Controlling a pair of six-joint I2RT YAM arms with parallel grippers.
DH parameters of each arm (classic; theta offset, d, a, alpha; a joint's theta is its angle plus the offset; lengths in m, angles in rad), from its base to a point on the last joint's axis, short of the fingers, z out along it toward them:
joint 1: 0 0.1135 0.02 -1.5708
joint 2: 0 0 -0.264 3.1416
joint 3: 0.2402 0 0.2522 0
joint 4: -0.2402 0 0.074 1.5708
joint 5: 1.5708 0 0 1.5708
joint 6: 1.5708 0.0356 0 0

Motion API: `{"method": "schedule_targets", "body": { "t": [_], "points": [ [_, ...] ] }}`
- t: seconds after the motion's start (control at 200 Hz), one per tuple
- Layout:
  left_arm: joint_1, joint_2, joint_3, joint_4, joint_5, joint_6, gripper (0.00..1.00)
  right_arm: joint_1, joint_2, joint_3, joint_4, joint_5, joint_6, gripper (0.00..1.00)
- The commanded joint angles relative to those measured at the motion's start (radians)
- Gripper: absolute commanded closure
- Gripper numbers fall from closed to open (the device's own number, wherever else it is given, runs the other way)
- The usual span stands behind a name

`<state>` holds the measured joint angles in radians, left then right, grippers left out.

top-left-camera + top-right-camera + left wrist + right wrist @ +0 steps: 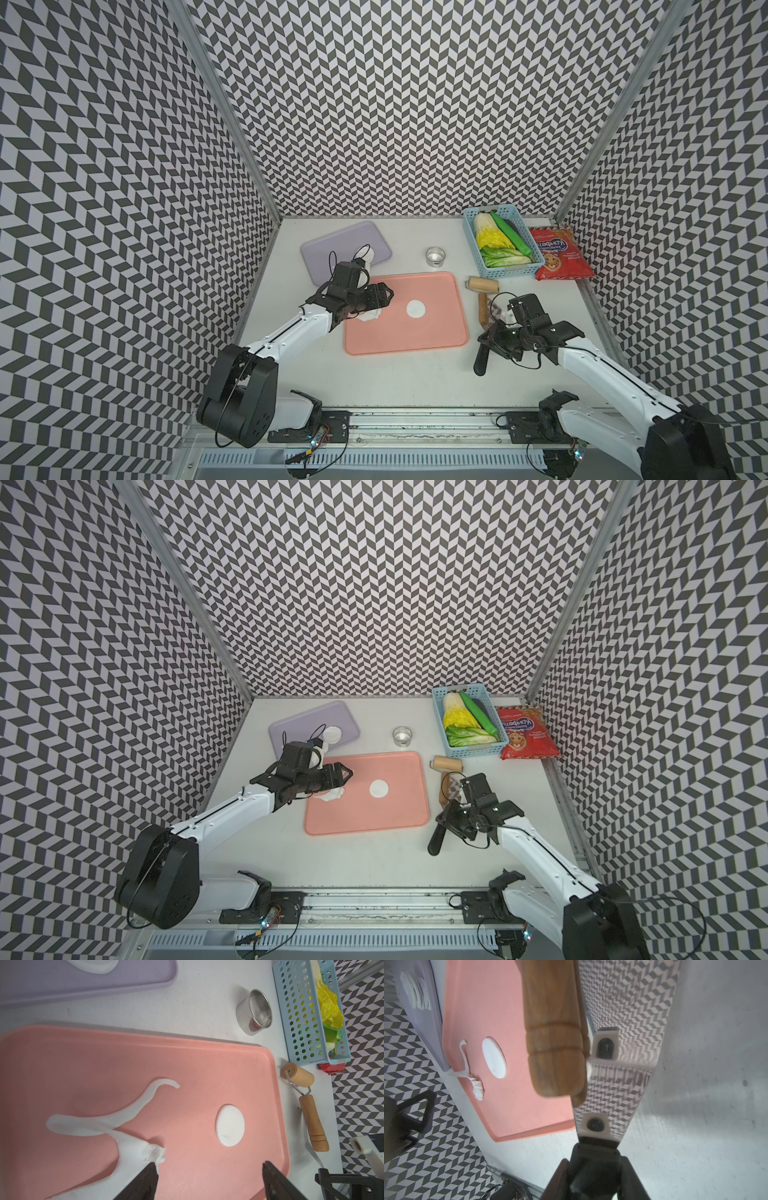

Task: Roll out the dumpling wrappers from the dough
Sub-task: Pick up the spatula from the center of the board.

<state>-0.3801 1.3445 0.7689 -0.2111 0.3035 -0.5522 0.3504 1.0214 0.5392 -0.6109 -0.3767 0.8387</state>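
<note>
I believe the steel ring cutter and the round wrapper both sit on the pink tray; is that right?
Not quite: the left wrist view shows the steel ring cutter on the table, off the pink tray; the round wrapper lies on it.

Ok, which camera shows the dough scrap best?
Left wrist: the dough lies close, its strips clear. In both top views the left arm covers most of it; the right wrist shows it small.

In both top views my left arm (291, 328) hides part of the dough (370, 317). The stacked dumpling wrappers (93, 966) are cut off by the left wrist picture's edge.
</note>
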Motion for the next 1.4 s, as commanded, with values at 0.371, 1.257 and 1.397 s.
{"method": "schedule_targets", "body": {
  "t": [0.371,1.257,1.397],
  "points": [
    [-0.013,0.031,0.009,0.04,0.033,-0.023,0.21,0.015,-0.062,-0.043,-0.039,0.257,0.008,1.0],
    [-0.014,0.077,0.05,0.036,0.048,-0.002,0.22,-0.022,-0.136,0.108,-0.262,0.734,0.101,1.0],
    [-0.014,0.091,0.055,0.044,0.057,-0.005,0.22,-0.051,-0.148,0.108,-0.267,0.71,0.094,1.0]
  ]
}}
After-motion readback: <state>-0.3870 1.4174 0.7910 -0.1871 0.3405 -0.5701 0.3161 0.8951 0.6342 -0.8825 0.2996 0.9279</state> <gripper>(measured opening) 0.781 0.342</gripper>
